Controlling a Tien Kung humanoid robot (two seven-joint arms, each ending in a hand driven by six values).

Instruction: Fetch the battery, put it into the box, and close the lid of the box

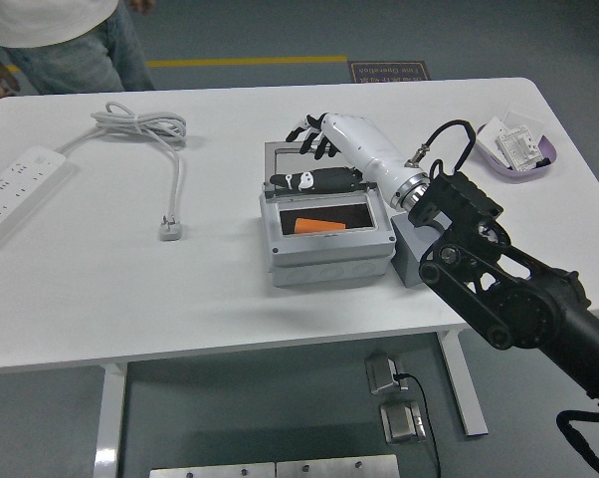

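A grey box (329, 261) stands at the table's middle with its lid (280, 159) raised upright at the back. An orange battery (319, 225) lies inside the box, free of any grasp. My right hand (295, 157), white with black fingers (317, 131), hovers over the box's back edge in front of the lid. The fingers are spread and hold nothing, and the black thumb stretches left across the box's rear rim. The left arm is out of view.
A person (51, 35) stands at the far left corner. A white power strip (21, 184) and its coiled cable with plug (170, 229) lie on the left. A purple tray (518, 151) of small parts sits far right. A grey block (417, 254) adjoins the box.
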